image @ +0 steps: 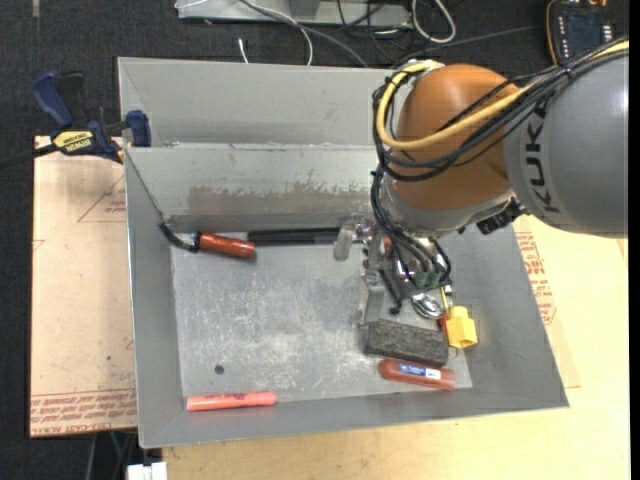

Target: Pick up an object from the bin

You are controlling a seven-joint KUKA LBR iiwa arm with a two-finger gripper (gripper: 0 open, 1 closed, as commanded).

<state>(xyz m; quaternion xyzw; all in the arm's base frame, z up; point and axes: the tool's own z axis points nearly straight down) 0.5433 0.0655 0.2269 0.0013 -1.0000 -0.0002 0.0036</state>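
Fingers (372, 306) sit low against the far edge of the dark grey block (405, 340), probably lining up a grab. Wrist cables hide the tips, so I can't tell whether they're open or closed. Block is flat, rectangular and rough-faced. Yellow piece (460, 326) just right of the fingers, red marker (415, 373) in front of the block.

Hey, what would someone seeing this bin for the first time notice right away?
The gripper hangs at the right side of the bin, over a dark grey block. A small yellow piece and a red marker lie right beside that block, and a pink marker lies alone at the front left.
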